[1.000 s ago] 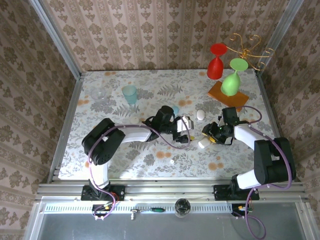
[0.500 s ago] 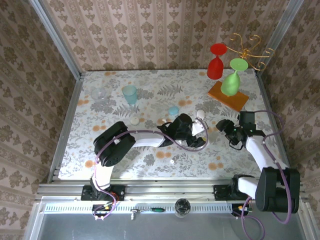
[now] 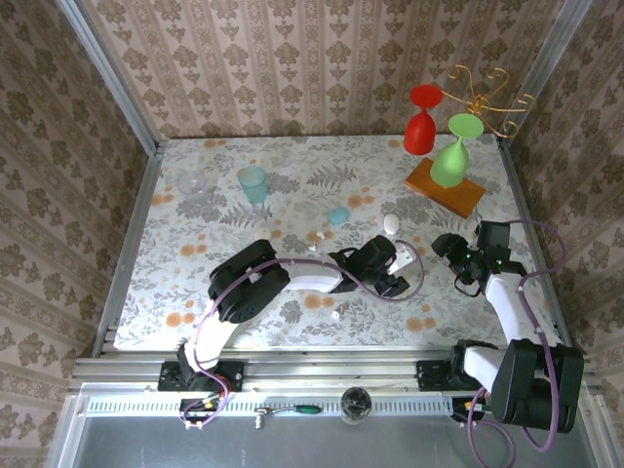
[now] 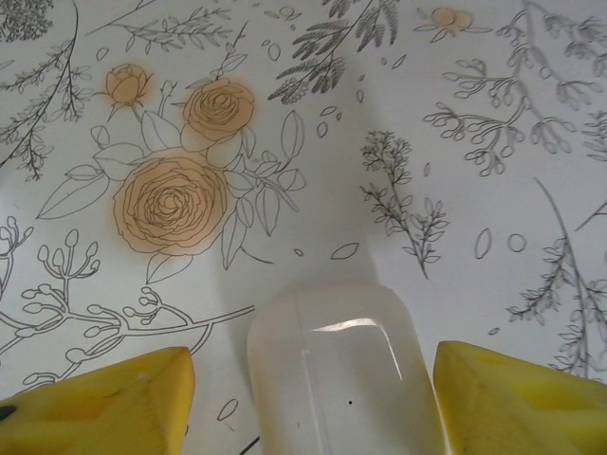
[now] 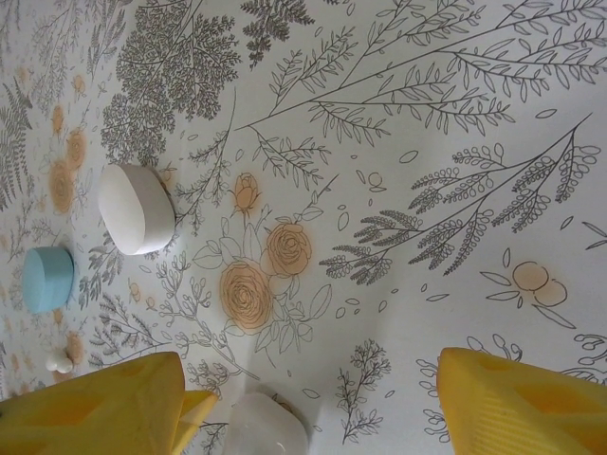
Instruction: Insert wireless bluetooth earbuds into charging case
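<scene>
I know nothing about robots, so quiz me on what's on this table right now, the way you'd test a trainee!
1. True or false: the left gripper has one yellow finger on each side of a whitish case.
2. In the right wrist view, the small round case near the white pebble-shaped case is: A red, B blue, C black.
3. Fill in: near the back right corner, a red glass is next to a ____ one.
Key: 1 true; 2 B; 3 green, the green glass.
</scene>
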`<state>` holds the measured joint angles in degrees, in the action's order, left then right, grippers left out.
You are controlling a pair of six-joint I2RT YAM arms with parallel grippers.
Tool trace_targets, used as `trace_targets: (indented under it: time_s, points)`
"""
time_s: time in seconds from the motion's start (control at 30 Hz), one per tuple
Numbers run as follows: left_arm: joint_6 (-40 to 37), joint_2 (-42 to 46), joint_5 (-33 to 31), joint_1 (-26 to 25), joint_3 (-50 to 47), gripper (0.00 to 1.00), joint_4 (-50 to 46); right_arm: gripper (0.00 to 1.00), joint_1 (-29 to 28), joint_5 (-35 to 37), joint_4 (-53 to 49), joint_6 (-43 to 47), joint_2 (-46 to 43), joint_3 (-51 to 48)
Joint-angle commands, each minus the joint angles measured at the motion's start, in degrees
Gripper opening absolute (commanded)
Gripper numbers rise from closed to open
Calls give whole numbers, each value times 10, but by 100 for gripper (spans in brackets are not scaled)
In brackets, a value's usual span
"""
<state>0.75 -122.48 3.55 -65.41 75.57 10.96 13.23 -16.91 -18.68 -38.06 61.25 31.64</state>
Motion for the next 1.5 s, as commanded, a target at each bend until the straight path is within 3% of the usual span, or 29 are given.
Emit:
trace_targets:
  time_s: [0.0, 0.2, 0.33, 0.57, 0.7, 0.9, 1.1, 1.47]
  points:
    - [6, -9, -19, -10, 15, 64, -33, 73, 10, -18, -14, 16, 0, -9]
    - [-2, -7, -9, -10, 4, 58, -33, 73, 25, -31, -13, 21, -4, -12]
    - [-10, -2, 0, -10, -7, 43, -16, 73, 29, -39, -12, 20, -8, -13]
    - [-59, 52, 23, 4, -75, 38, 72, 73, 32, -66, -24, 46, -33, -7]
    - [-163, 107, 133, 27, -133, 38, 120, 73, 30, -112, -10, 69, -60, -12]
    - [-323, 182, 178, 52, -166, 39, 87, 73, 24, -210, 18, 86, -93, -12]
    - [-449, 240, 183, 78, -216, 39, 85, 73, -51, -225, -4, 144, -125, 18]
    - [-476, 305, 229, 108, -263, 39, 102, 76, -207, -232, -43, 209, -58, 84]
